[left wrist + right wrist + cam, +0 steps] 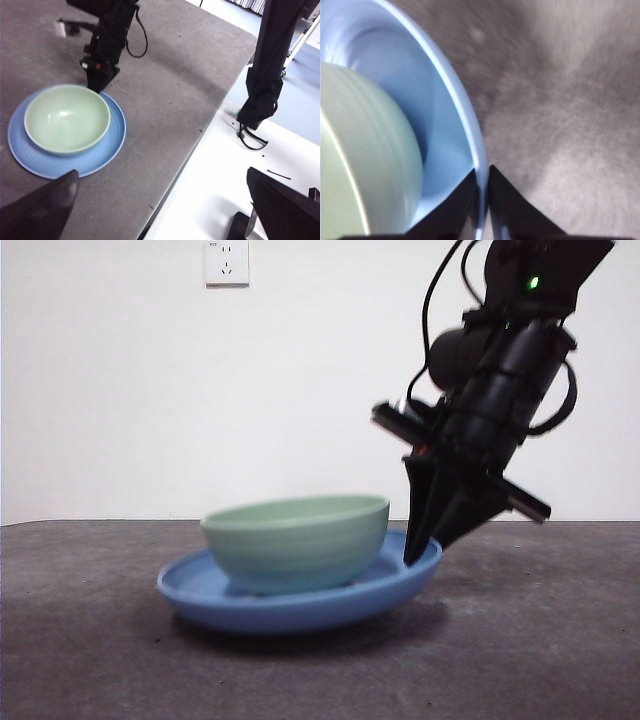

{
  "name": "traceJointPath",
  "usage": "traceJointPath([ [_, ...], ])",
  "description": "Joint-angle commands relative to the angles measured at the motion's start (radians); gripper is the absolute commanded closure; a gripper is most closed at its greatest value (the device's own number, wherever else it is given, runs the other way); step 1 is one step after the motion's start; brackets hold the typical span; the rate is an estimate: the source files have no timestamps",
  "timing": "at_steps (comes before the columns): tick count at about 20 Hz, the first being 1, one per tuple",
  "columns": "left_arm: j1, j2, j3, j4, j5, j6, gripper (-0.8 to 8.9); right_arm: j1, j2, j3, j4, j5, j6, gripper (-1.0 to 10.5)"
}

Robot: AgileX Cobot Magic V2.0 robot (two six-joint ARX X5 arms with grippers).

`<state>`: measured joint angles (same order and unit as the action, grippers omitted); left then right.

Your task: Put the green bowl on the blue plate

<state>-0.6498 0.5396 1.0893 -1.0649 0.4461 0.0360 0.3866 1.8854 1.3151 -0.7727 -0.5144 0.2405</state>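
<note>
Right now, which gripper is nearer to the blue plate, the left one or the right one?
Right. The right gripper is pinched on the rim of the blue plate, beside the green bowl. The left gripper hangs well back from the plate, above the table's edge.

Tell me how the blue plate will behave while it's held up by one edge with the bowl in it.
The blue plate looks rigid and glossy, so the right claw, pinching only its rim, might slip. It sits tilted in the front view, so the green bowl could slide toward the low side.
</note>
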Motion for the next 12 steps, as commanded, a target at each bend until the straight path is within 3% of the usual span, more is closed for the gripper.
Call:
traceJointPath([
  [1, -0.005, 0.001, 0.01, 0.013, -0.002, 0.008, 2.83, 0.01, 0.037, 0.02, 0.018, -0.011, 0.01, 9.3],
  [8, -0.005, 0.001, 0.01, 0.011, -0.002, 0.005, 2.83, 0.01, 0.065, 0.02, 0.031, -0.002, -0.002, 9.2],
  [12, -0.005, 0.001, 0.01, 0.011, -0.002, 0.005, 2.83, 0.01, 0.065, 0.02, 0.032, 0.023, -0.013, 7.2],
])
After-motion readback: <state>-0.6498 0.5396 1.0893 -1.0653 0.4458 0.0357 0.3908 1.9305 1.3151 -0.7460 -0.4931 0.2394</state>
